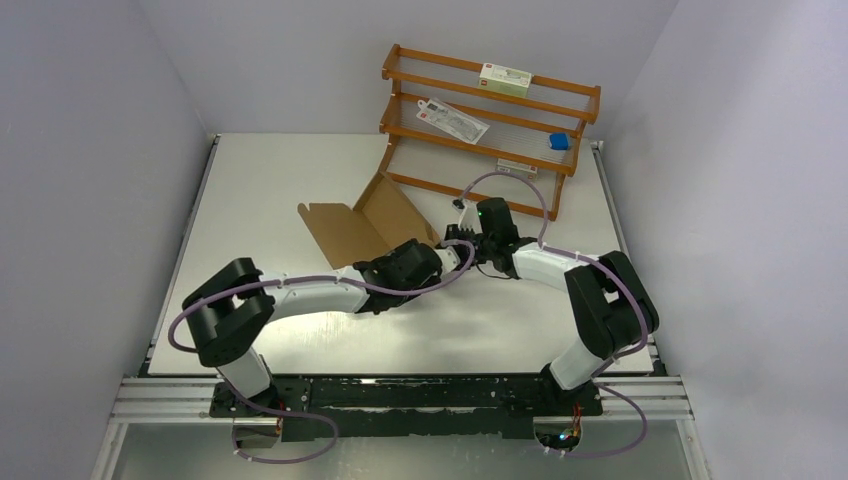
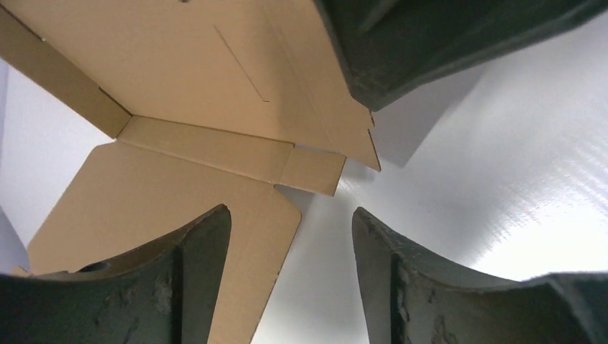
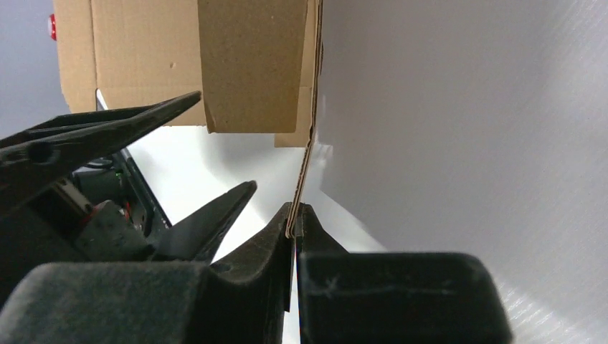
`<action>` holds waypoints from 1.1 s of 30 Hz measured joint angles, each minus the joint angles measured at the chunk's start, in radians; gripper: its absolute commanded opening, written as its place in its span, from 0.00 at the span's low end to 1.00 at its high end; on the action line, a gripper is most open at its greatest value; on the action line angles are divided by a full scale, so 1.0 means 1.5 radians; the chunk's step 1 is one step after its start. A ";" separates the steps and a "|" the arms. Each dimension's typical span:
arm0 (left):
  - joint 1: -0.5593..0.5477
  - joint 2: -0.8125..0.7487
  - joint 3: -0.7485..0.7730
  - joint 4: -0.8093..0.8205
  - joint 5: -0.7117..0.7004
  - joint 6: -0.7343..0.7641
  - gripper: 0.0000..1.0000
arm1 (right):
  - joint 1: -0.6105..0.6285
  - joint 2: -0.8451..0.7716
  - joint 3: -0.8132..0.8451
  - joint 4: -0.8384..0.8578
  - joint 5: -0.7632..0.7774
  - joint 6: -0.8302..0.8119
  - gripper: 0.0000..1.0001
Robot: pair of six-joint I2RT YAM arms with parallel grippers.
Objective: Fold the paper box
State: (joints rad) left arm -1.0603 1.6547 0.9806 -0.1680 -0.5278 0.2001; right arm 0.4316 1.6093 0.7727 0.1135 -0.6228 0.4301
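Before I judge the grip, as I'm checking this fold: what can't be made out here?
Top view: near corner of the paper box, hidden under the left arm and right arm.
Left wrist view: the box's outer flaps, cut off by the top and left edges.
Right wrist view: the panel the right fingers pinch, cut off by the top edge.

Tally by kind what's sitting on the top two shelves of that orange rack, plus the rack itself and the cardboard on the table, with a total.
paper box: 1
rack: 1
carton: 1
flat packet: 1
blue item: 1
Total: 5
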 measured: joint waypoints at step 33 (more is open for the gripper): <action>-0.004 0.056 0.060 -0.121 0.029 0.056 0.59 | -0.030 0.037 0.010 -0.001 -0.047 0.002 0.07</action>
State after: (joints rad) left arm -1.0668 1.7382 1.0706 -0.3492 -0.4839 0.2836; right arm 0.3874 1.6653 0.7883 0.1127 -0.6930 0.4324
